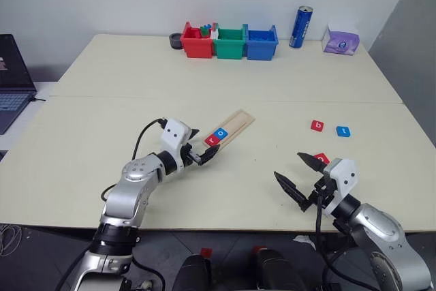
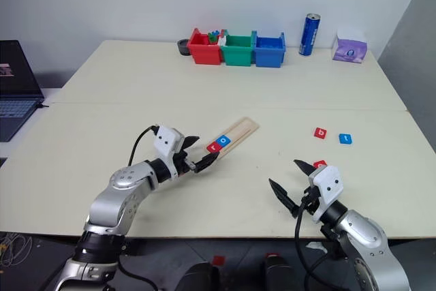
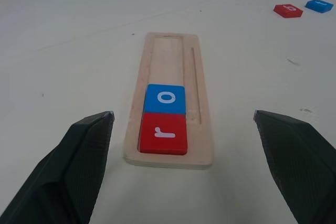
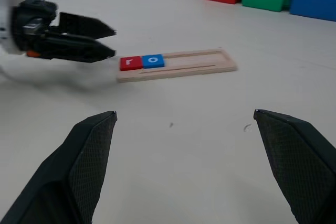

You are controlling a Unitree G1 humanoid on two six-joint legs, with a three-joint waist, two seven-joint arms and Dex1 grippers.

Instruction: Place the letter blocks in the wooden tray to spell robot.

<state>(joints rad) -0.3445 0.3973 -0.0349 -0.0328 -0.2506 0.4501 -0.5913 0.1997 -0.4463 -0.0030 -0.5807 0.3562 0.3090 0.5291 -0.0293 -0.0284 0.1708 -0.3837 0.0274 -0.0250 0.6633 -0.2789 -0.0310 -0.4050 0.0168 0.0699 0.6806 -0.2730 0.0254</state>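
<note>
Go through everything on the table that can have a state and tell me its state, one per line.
wooden tray: flat on table, holds two tiles at one end, rest unfilled
red r tile: seated in tray
blue o tile: seated beside r
three loose tiles: on table, outside tray
left gripper: open, holding nothing
right gripper: open, holding nothing
blue can: upright

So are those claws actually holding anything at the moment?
No. The left gripper and the right gripper are both open and empty; the nearest letter blocks lie in the wooden tray.

Left silver arm reaching forward, black two-fingered left pincer point(image 1: 202, 148) spread wide and empty. Right black two-fingered pincer point(image 1: 298, 174) likewise spread wide, angled leftward, holding nothing.
</note>
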